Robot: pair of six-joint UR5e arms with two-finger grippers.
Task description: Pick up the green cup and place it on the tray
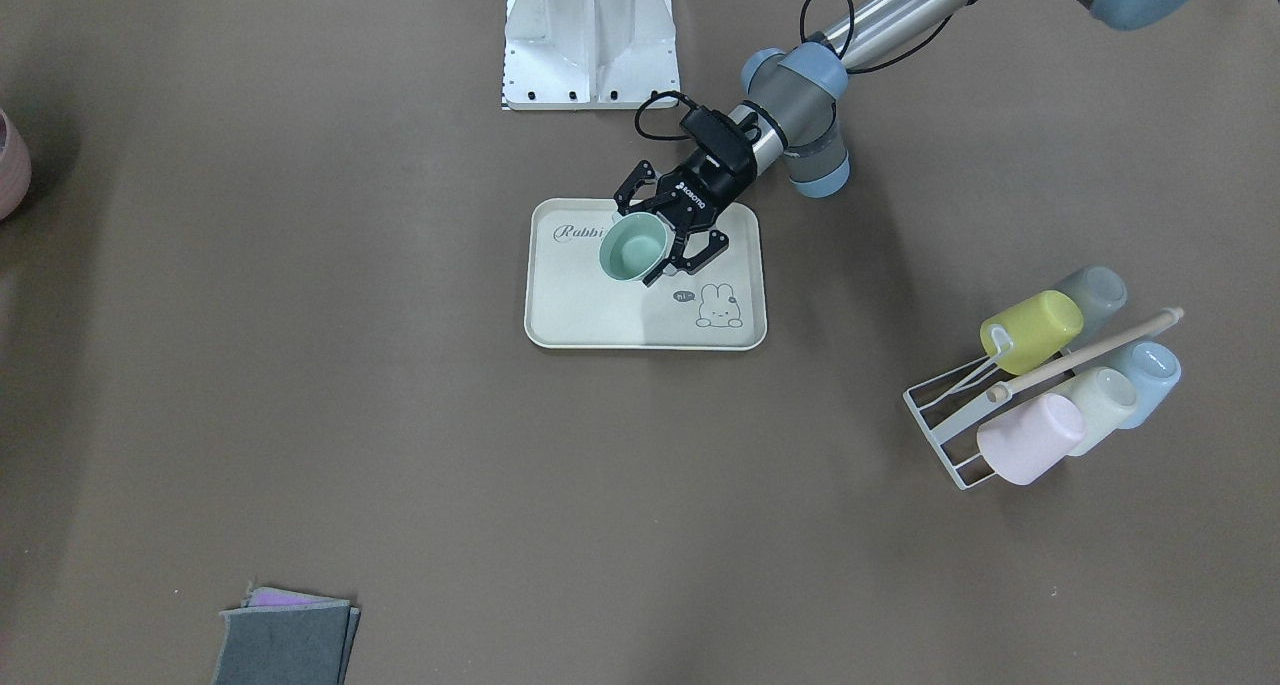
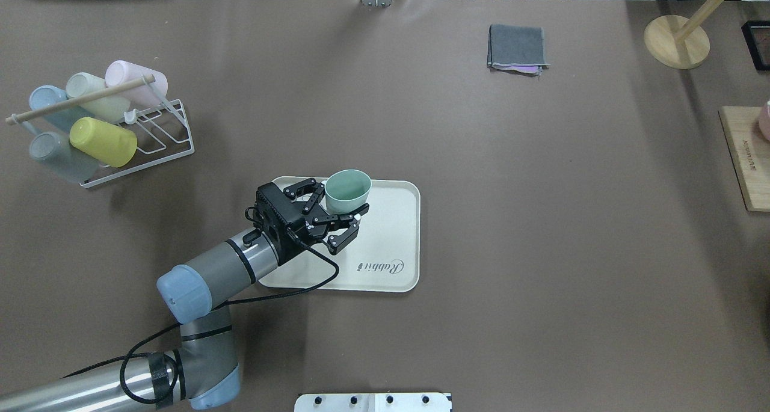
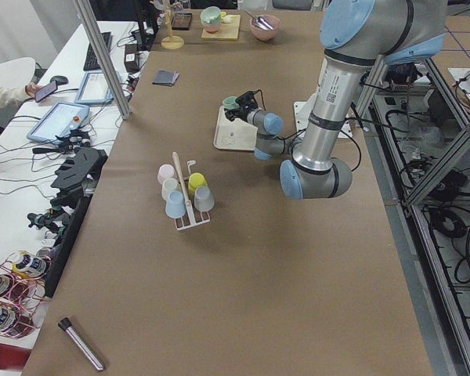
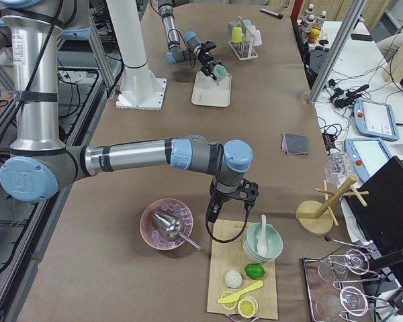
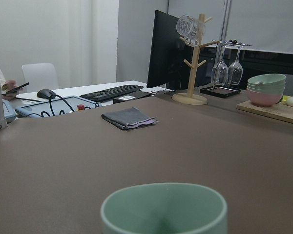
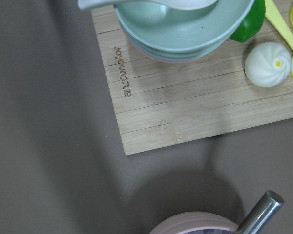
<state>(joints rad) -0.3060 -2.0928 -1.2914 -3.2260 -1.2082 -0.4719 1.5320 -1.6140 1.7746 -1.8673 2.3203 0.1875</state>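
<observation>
The mint-green cup (image 1: 630, 250) is held above the cream "Rabbit" tray (image 1: 640, 315). In the overhead view the green cup (image 2: 348, 189) appears over the middle of the tray's (image 2: 391, 219) far edge. My left gripper (image 2: 337, 206) has its black fingers closed on either side of the cup; it also shows in the front view (image 1: 647, 237). The left wrist view shows only the cup's rim (image 5: 163, 209) close below. My right gripper (image 4: 232, 201) hovers far off over a wooden board (image 6: 185, 97); it is open.
A white wire rack (image 2: 162, 141) with several pastel cups lies left of the tray. A folded grey cloth (image 2: 517, 46) lies at the far side. A wooden mug tree base (image 2: 677, 39) and a board (image 2: 746, 159) stand at the right. The robot base (image 1: 590, 45) is behind the tray.
</observation>
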